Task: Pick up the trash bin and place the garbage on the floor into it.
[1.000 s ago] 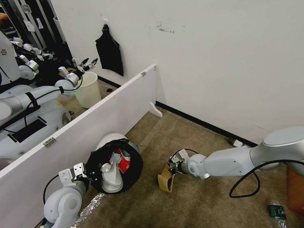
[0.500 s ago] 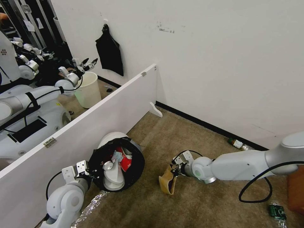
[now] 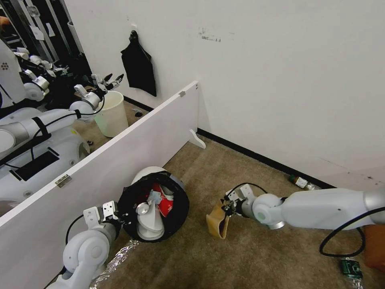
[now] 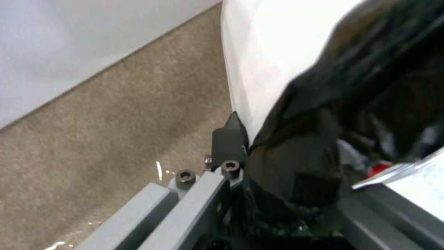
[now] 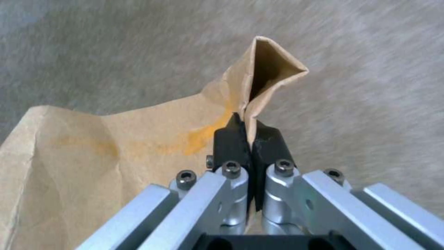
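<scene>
At the far left, beyond a long white partition board (image 3: 132, 152), another robot (image 3: 36, 132) stands beside an unlined cream bucket (image 3: 111, 112); a black bag (image 3: 139, 66) hangs on the white wall (image 3: 260, 72) behind it.

Near the partition's near side, the left gripper (image 3: 120, 218) holds the trash bin (image 3: 154, 204) by its rim, the bin tipped so that its mouth faces up and toward the camera. In the left wrist view the dark fingers (image 4: 229, 133) are pinched on the black liner (image 4: 324, 121) where it folds over the white wall of the bin, one finger outside against the white plastic. Inside the bin lie a white slipper (image 3: 149, 226), a red packet (image 3: 165, 205) and a bit of pale litter. A strip of crinkled silver foil (image 3: 116, 261) lies on the floor (image 3: 208, 172) just near of the bin.

To the right of the bin, the right gripper (image 3: 229, 208) is pressed together on the top edge of the brown paper bag (image 3: 218, 220), which hangs down from it with its lower end clear of the carpet. The right wrist view shows the black fingertips (image 5: 231, 139) squeezing a fold of the paper, with an orange stain on the bag just beside them.

Farther right, a green-labelled bottle (image 3: 300, 181) lies on the carpet against the black skirting, right beside the arm in the head view. At the near right corner lies a dark green crumpled item (image 3: 351, 268), beside an orange-brown object (image 3: 375, 247) at the edge.
</scene>
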